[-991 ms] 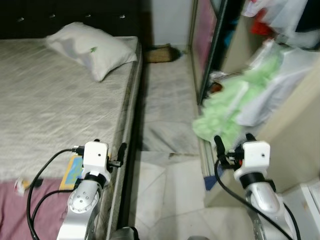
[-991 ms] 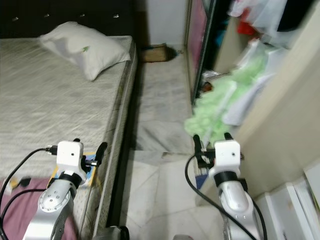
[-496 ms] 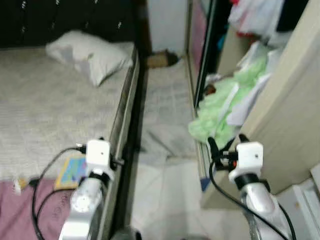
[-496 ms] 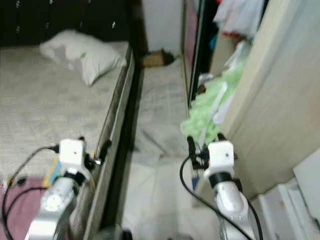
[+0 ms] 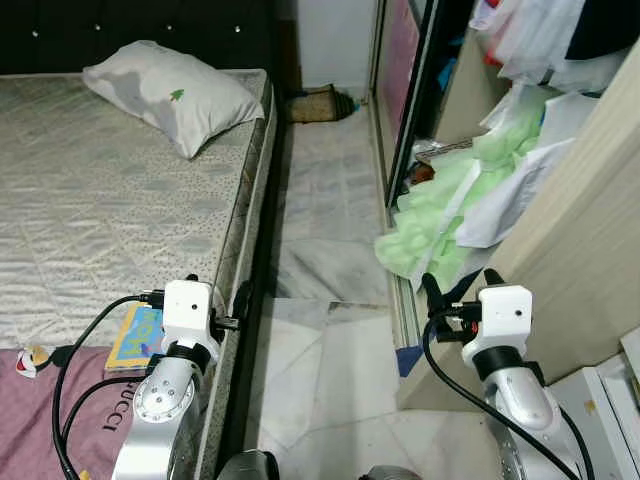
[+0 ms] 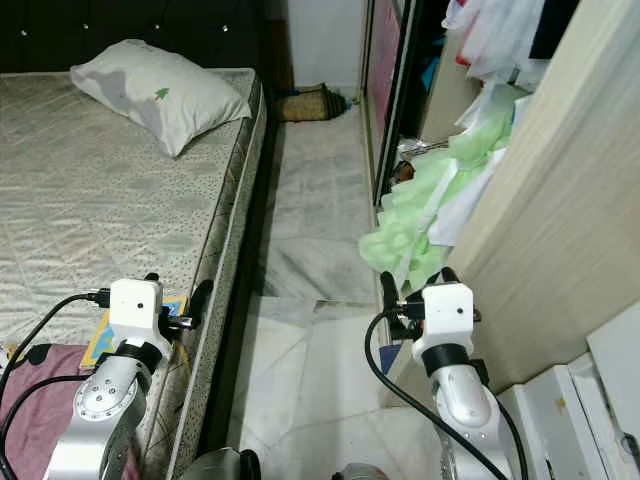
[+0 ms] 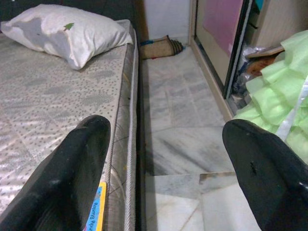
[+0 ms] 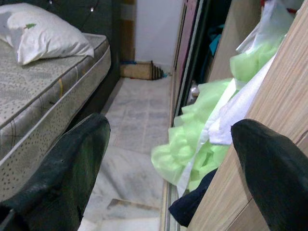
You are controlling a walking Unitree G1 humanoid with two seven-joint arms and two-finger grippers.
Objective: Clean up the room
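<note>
Light green fabric (image 5: 440,215) spills from the open wardrobe onto the floor, with white clothes (image 5: 520,195) hanging over it. My right gripper (image 5: 462,285) is open and empty, held in the air just before that pile; the green fabric (image 8: 192,139) lies beyond its fingers. My left gripper (image 5: 217,290) is open and empty above the mattress edge (image 7: 129,144). A colourful book (image 5: 135,335) lies on the bed beside the left arm. A maroon cloth (image 5: 40,420) covers the bed's near corner.
A white pillow (image 5: 170,95) lies at the head of the bed. A narrow tiled aisle (image 5: 320,230) runs between bed and wardrobe, ending at a brown bundle (image 5: 320,103) by the wall. A wooden wardrobe panel (image 5: 590,260) stands at the right, with a white box (image 5: 600,400) below it.
The head view was blurred half a second ago and has steadied, shifted slightly. Both arms have moved, grippers still open and empty.
</note>
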